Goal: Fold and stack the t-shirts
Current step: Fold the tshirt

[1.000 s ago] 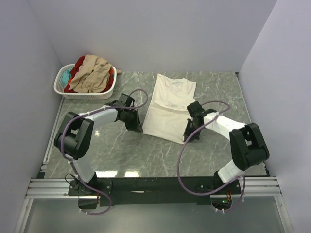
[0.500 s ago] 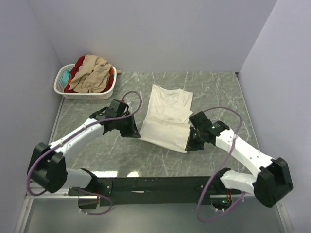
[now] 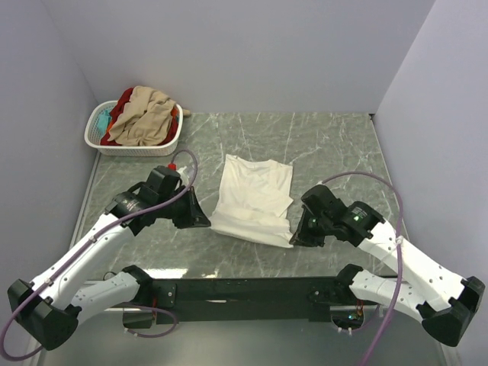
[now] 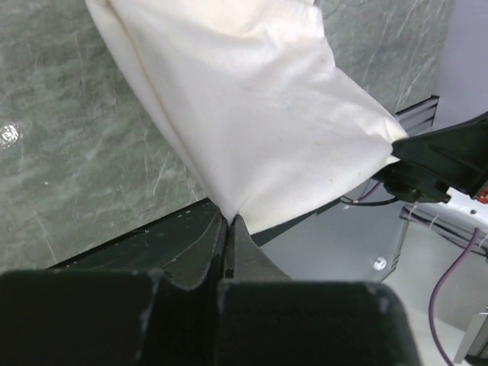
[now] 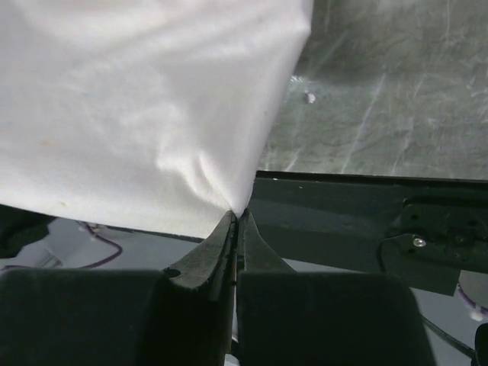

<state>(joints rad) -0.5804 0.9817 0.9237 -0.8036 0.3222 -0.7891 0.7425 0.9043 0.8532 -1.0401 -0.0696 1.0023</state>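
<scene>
A cream-white t-shirt [image 3: 254, 199] lies partly folded on the marble table, its near edge lifted off the surface. My left gripper [image 3: 206, 223] is shut on the shirt's near-left corner [image 4: 232, 210]. My right gripper [image 3: 293, 240] is shut on the near-right corner [image 5: 238, 206]. The cloth [image 4: 252, 99] stretches between the two grippers, and in the right wrist view it hangs as a white sheet [image 5: 137, 114]. More t-shirts, tan [image 3: 143, 116], red [image 3: 124, 101] and teal [image 3: 103, 117], are piled in the basket at the back left.
The white slotted laundry basket [image 3: 131, 146] stands at the back left corner. Grey walls enclose the table on three sides. A black rail [image 3: 244, 288] carrying the arm bases runs along the near edge, close to both grippers.
Both grippers have pulled the cream-white shirt toward the near edge, dragging it across the table. Both arms have risen and swung outward.
</scene>
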